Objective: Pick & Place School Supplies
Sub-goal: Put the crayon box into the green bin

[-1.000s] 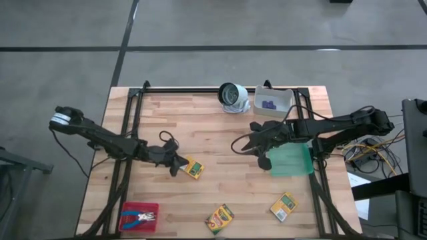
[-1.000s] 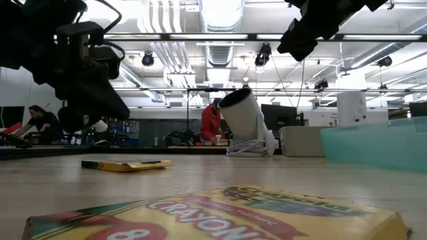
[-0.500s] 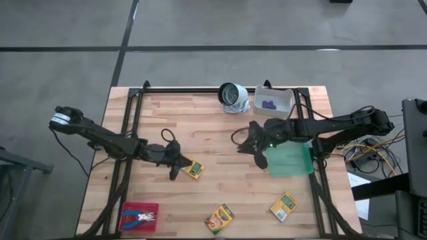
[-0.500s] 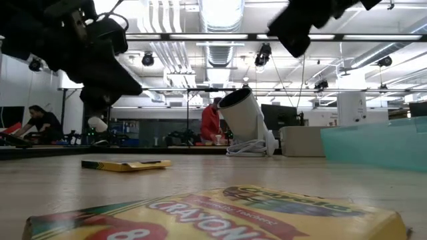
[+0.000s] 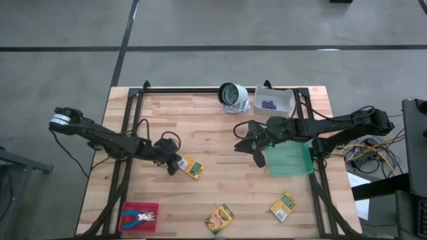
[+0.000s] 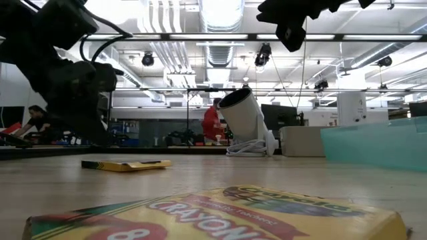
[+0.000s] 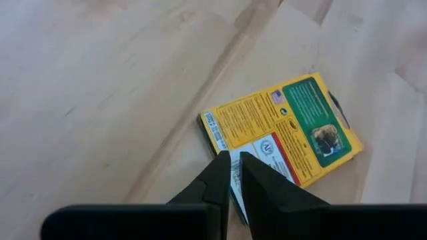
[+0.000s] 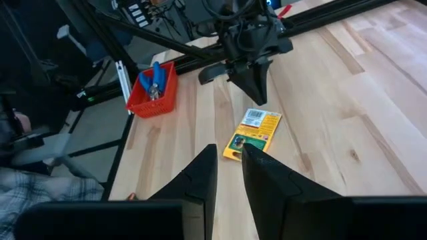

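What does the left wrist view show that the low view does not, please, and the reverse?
Only the left wrist view: the crayon box's printed back face, with the left gripper's nearly closed fingertips over its edge. Only the low view: the white-grey round object, a second crayon box close up, and the room behind. Both show the first box on the wooden table.

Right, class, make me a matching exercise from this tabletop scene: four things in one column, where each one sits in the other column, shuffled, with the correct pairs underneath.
Things
1. blue-handled tool
2. purple pieces
3. green bin
4. left gripper

Places
A. in the white bin at the table's far edge
B. close beside a crayon box lying on the wood
C. in the red tray at the near left corner
D. flat on the table's right side, below the right gripper

Pairs: 1-C, 2-A, 3-D, 4-B
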You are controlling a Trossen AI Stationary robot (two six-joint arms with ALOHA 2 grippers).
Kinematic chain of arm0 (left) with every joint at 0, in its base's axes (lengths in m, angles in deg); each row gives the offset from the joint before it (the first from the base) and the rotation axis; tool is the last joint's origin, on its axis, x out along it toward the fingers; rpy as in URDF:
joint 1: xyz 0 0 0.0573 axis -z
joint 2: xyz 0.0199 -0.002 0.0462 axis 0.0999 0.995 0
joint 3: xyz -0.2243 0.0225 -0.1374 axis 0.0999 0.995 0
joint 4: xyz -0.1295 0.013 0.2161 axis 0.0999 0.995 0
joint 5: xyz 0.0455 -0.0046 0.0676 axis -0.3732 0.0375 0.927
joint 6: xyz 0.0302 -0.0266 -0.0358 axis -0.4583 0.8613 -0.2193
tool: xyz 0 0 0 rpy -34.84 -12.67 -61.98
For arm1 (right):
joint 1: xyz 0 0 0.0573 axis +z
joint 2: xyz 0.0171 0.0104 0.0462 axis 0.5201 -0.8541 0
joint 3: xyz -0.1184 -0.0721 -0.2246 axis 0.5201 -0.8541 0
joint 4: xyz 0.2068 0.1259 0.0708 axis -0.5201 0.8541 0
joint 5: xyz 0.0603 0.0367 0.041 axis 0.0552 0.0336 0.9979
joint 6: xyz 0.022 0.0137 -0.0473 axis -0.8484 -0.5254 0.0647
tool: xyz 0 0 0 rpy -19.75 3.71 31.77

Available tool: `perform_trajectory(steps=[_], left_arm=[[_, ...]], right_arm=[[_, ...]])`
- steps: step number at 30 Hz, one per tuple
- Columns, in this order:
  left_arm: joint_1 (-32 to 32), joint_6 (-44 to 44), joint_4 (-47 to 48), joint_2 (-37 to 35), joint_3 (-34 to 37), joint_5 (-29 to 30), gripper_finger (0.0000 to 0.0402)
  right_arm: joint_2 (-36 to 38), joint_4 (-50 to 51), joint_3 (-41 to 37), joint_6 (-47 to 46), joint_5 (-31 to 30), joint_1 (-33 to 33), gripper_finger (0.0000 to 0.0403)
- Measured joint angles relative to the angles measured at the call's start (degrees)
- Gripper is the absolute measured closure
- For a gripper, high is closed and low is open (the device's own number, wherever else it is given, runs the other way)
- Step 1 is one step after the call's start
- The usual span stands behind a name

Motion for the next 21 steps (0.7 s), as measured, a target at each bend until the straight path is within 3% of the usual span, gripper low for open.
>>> perform_trajectory(steps=[12,21], left_arm=[[-0.88,2.7,6.23,0.09,0.0,-0.13,0.0364],[-2.39,4.71,3.76,5.89,-0.17,-3.02,0.0364]], right_arm=[[0.0,-0.02,0.0,0.0,0.0,0.0,0.0335],[0.0,-0.04,0.0,0.0,-0.02,0.02,0.0335]])
